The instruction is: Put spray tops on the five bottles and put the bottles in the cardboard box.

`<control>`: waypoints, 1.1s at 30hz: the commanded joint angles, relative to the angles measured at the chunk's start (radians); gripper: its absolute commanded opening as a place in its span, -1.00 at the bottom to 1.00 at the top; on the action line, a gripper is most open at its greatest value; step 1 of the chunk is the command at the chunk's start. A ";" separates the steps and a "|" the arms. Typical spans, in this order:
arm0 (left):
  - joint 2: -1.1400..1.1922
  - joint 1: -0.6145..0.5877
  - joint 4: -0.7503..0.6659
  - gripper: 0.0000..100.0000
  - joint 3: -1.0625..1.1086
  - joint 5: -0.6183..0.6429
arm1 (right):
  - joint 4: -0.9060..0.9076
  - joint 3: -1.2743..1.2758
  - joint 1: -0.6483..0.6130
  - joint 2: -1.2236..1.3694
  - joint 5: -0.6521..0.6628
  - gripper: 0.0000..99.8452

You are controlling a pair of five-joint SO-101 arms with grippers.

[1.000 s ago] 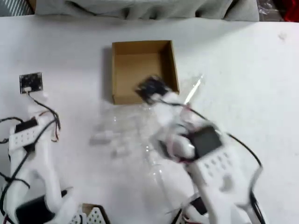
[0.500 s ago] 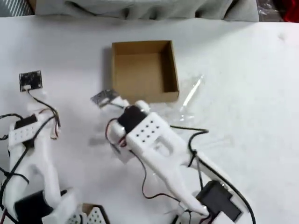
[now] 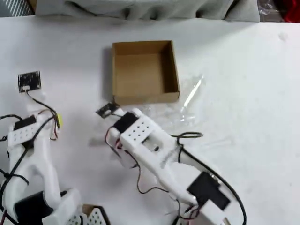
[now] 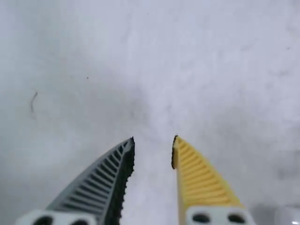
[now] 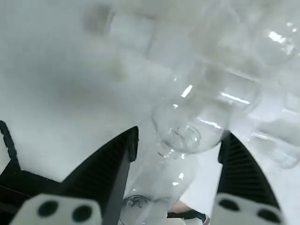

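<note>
Right end effector (image 5: 178, 139) gapes wide around clear bottles (image 5: 206, 105), left end effector (image 4: 153, 140) narrowly parted.

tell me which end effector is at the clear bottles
The right end effector: clear bottles lie between its open fingers; the left end effector hangs over white table.

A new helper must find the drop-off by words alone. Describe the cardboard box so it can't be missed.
Look over the white table from the high view. Past the tip of the right arm stretched across its middle sits the cardboard box, square, open-topped and empty. It is the only brown, opaque thing there; the clutter beside its near right corner is clear plastic.
</note>
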 commanded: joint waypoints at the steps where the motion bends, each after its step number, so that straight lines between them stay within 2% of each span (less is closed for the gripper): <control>1: 0.002 -0.008 -0.032 -0.73 -0.051 0.015 | -0.047 -0.009 0.022 0.025 -0.009 -0.53; 3: 0.002 -0.008 -0.032 -0.73 -0.051 0.015 | -0.051 -0.011 0.021 0.033 -0.009 -0.61; 6: 0.002 -0.004 -0.032 -0.73 -0.052 0.015 | -0.054 -0.031 0.019 0.035 0.002 -0.85; 8: 0.002 -0.004 -0.032 -0.73 -0.051 0.014 | -0.053 -0.040 0.022 0.042 0.072 -0.98; 10: 0.002 -0.002 -0.032 -0.73 -0.051 0.012 | -0.047 -0.035 0.022 0.042 0.120 -0.94; 17: 0.002 -0.002 -0.029 -0.73 -0.046 0.011 | 0.004 -0.041 0.024 0.033 0.127 -0.97; 23: 0.002 0.019 -0.026 -0.73 -0.044 0.012 | 0.033 -0.048 0.084 0.030 0.158 -0.97; 28: 0.001 0.019 -0.026 -0.73 -0.044 0.011 | 0.171 -0.114 0.090 -0.064 0.284 -0.97; 33: 0.001 0.019 -0.026 -0.73 -0.044 0.009 | 0.266 -0.167 0.087 -0.189 0.321 -0.97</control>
